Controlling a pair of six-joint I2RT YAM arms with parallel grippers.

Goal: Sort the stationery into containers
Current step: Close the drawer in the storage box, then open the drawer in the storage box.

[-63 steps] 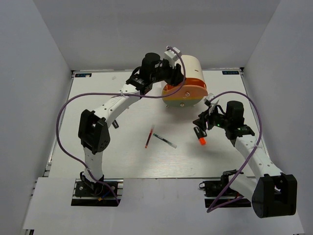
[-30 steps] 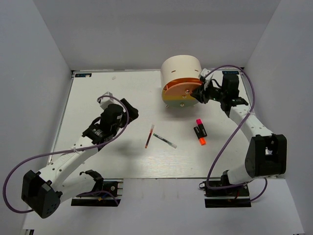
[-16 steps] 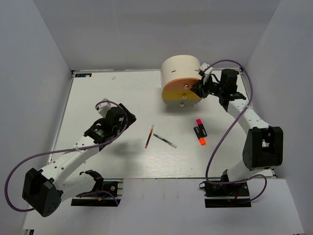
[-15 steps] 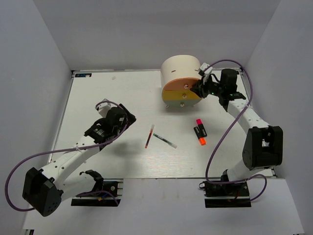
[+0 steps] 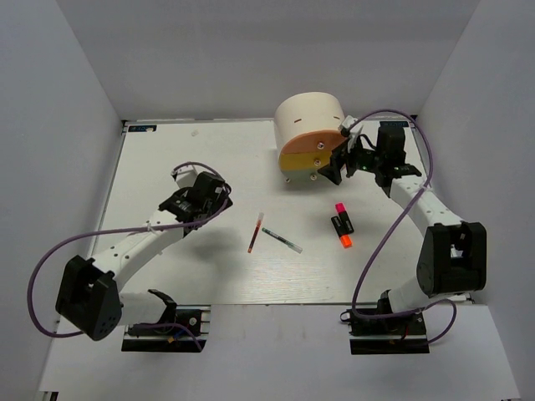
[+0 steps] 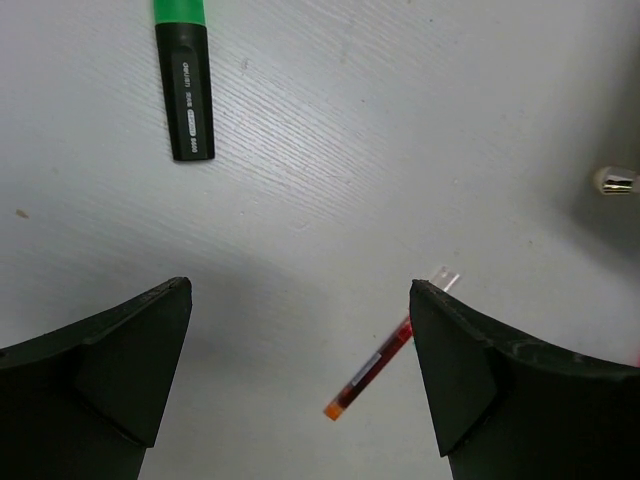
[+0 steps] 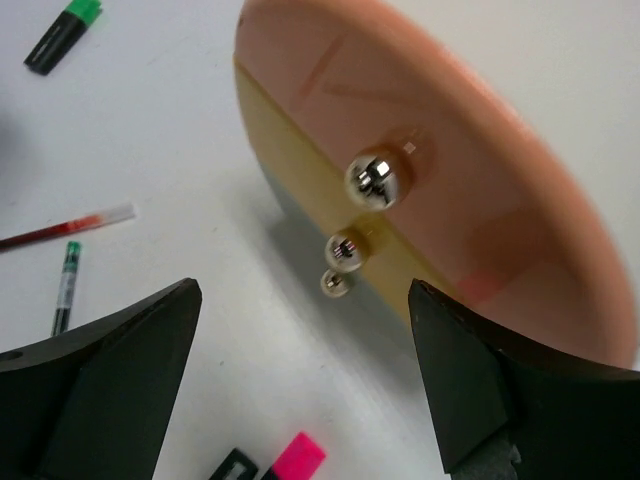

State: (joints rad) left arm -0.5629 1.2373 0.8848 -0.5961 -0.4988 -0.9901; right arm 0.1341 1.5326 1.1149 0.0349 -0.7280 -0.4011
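The containers are the drawers of a cream organiser (image 5: pixel 308 117), with an orange front (image 7: pixel 470 170), a yellow front (image 7: pixel 290 150) and three round knobs (image 7: pixel 374 178). All drawers look pushed in. My right gripper (image 5: pixel 336 165) (image 7: pixel 305 300) hangs open just in front of the knobs, holding nothing. A red pen (image 5: pixel 255 232) (image 6: pixel 382 362) and a clear pen (image 5: pixel 282 240) lie mid-table. Pink- and orange-capped highlighters (image 5: pixel 342 224) lie to the right of them. My left gripper (image 5: pixel 211 197) (image 6: pixel 300 300) is open above the table, left of the red pen.
A black highlighter with a green cap (image 6: pixel 186 90) (image 7: pixel 62 35) lies ahead of the left gripper; the left arm hides it in the top view. White walls enclose the table on the left, right and far sides.
The right gripper has let go of the orange drawer's knob and opened, backing off slightly. The orange drawer went from ajar to pushed in. The left arm pulled well back from the organiser towards the front left.
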